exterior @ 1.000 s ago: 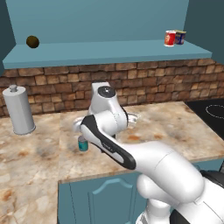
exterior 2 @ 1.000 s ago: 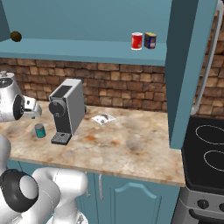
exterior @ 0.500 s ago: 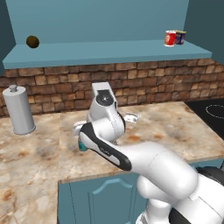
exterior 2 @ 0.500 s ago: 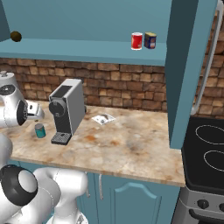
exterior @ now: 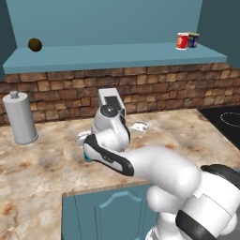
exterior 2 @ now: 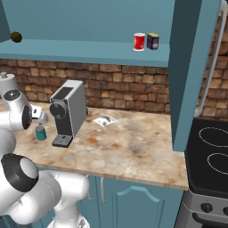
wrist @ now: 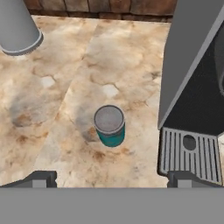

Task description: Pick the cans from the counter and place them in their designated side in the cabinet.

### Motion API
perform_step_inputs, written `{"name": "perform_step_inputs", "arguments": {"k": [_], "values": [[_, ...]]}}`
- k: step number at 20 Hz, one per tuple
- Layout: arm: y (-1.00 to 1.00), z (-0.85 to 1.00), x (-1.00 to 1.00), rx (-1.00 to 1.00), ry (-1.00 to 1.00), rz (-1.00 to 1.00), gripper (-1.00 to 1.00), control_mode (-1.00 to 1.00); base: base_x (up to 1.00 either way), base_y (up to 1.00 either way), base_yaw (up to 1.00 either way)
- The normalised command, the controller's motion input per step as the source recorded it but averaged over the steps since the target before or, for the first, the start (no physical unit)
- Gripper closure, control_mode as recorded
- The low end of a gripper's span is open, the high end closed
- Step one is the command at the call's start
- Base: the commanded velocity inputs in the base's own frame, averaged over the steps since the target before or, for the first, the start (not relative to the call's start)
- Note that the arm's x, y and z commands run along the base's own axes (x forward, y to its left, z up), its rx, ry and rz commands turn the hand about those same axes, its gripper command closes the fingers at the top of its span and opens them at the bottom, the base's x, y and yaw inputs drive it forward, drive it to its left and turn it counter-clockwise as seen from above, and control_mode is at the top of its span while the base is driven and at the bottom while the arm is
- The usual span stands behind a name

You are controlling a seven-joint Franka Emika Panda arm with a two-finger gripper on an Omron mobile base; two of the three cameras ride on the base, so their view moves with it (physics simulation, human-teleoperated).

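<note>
A small teal can with a silver top stands upright on the marbled brown bench. It is by itself on bare stone, just beside the front of the coffee machine. A red can with a white band stands upright on the shelf of the big blue cabinet, near the shelf's right end.

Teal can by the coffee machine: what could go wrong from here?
1. The teal can stands close to the coffee machine; the open gripper reaches from above, and one fingertip is already over the machine's drip tray, so it could strike it going down.
2. The can sits slightly off-centre between the fingertips; closing may nudge or tip it on the counter.
</note>
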Motion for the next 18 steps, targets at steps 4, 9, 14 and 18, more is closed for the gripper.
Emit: {"name": "perform_step_inputs", "arguments": {"k": [4, 9, 14, 18], "values": [[0.1, -0.17, 0.22, 0.0, 0.0, -0.01, -1.0, -1.0, 0.0, 0.0, 0.0], [0.08, -0.2, 0.21, 0.0, 0.0, -0.01, -1.0, -1.0, 0.0, 0.0, 0.0], [0.1, -0.23, 0.21, 0.0, 0.0, -0.01, -1.0, -1.0, 0.0, 0.0, 0.0], [0.08, -0.2, 0.22, 0.0, 0.0, -0.01, -1.0, -1.0, 0.0, 0.0, 0.0]]}}
